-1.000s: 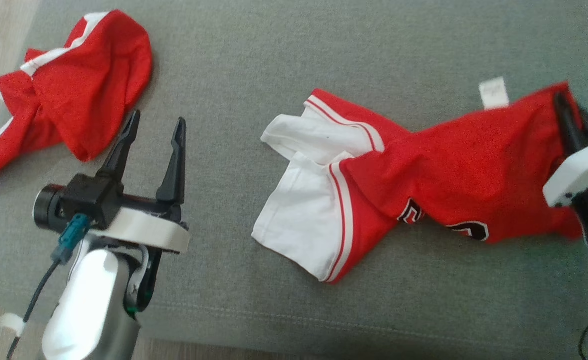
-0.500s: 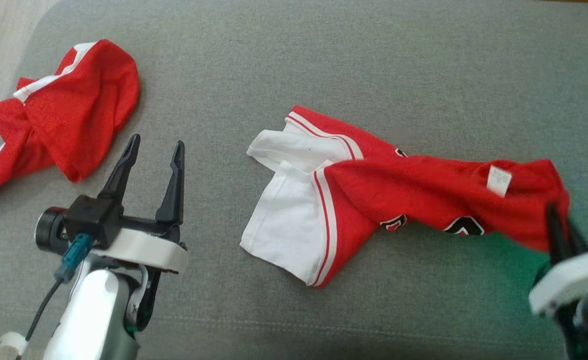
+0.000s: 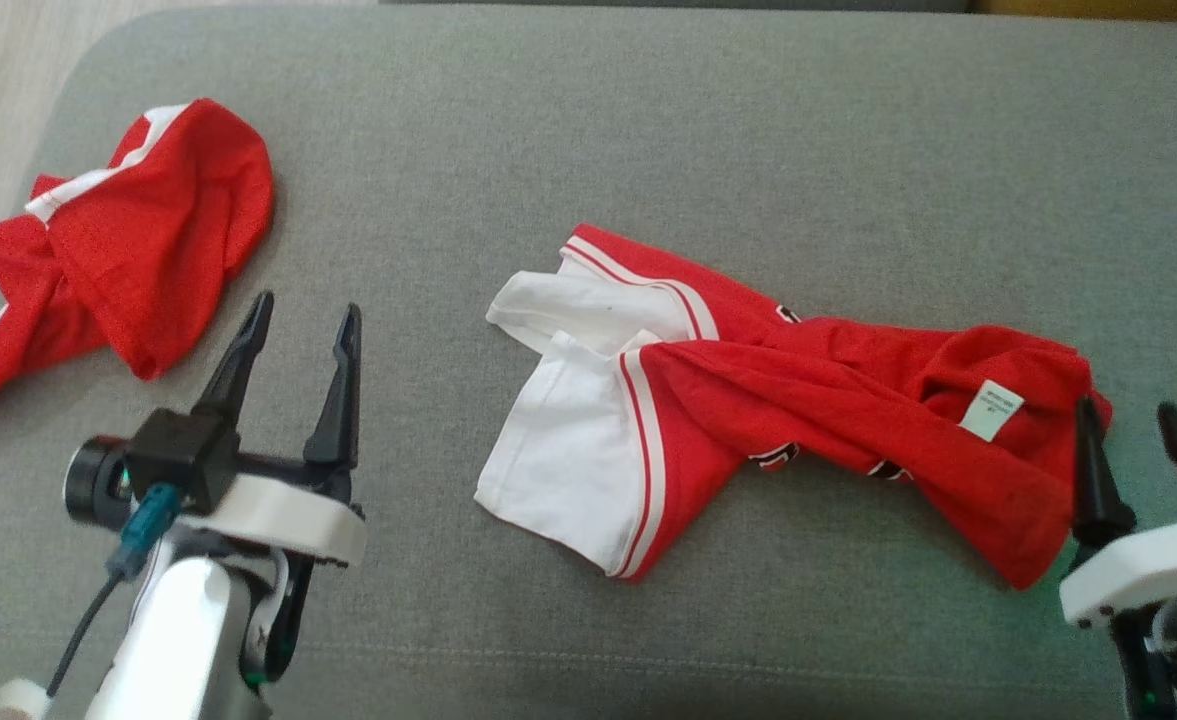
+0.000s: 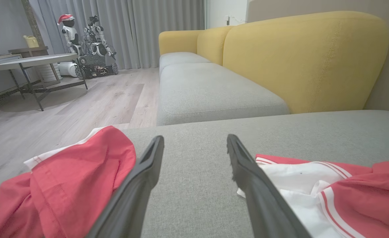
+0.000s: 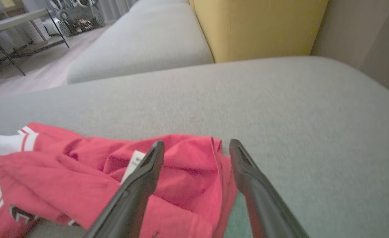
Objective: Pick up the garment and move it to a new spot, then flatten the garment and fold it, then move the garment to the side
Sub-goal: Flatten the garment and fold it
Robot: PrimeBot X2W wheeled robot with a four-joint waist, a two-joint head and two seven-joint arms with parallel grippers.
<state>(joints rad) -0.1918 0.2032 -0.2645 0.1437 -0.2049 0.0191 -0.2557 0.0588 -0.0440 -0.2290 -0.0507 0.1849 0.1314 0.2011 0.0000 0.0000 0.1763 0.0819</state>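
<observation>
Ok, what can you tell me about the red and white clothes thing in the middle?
The garment is thin red cloth with a white part edged in red and white stripes, and dark lettering half hidden in folds. It lies crumpled and twisted on the grey cushion, with a small white label near its right end. The right tool stands open beside that end, not pinching it.
</observation>
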